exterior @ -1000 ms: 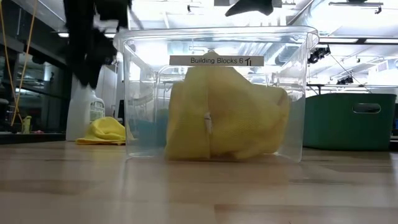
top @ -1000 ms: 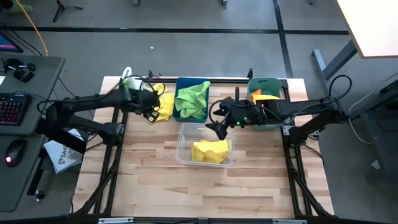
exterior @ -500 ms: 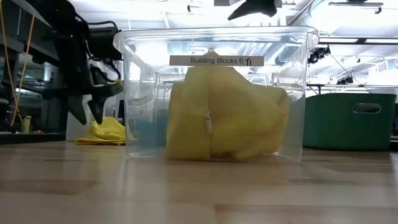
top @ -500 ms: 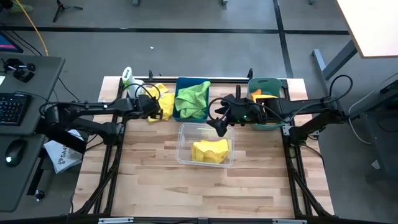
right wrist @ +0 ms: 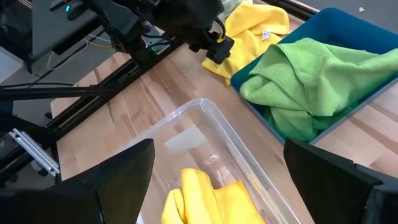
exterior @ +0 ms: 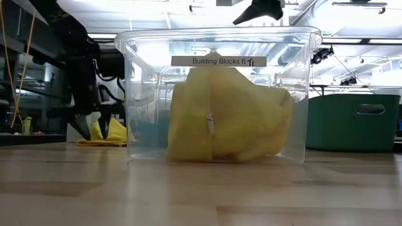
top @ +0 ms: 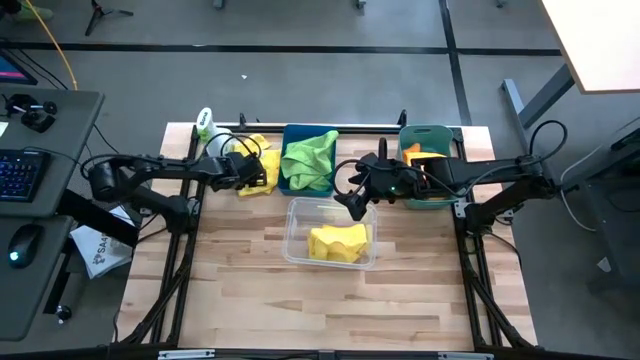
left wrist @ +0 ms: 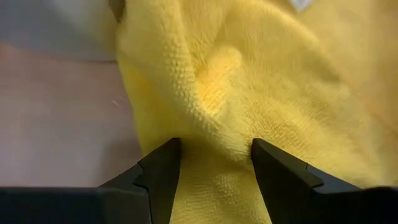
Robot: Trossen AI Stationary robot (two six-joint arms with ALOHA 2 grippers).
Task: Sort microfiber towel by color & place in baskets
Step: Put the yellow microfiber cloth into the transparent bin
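Observation:
A loose yellow towel (top: 258,160) lies crumpled on the table by the far edge, just left of the dark blue bin (top: 290,180). My left gripper (top: 262,180) is down on it, open; the low view shows its fingers (exterior: 93,130) at table height. The blue bin holds a green towel (top: 310,155). An orange towel (top: 428,154) lies in the teal bin (top: 432,133), and another yellow towel (top: 340,243) in the clear bin (top: 296,240). My right gripper (top: 352,205) hangs open above the clear bin's far edge, touching nothing. My left gripper stands astride a raised fold (left wrist: 214,134) of the loose yellow towel, with one open finger (left wrist: 163,168) on each side and the tips sunk into the cloth. The fingers come from above, slanting in from the table's left. The towel lies slack on the table.
A white spray bottle with a green top (top: 205,122) stands at the far left corner, behind the left arm. The three bins fill the table's far and middle part. Bare wood (top: 330,310) stretches along the near side. A desk with a keyboard (top: 20,175) stands left of the table.
My left gripper has come down from well above the table and moved toward the blue bin, ending with its open fingers on the loose yellow towel. The right arm, the bins and their towels have kept still.

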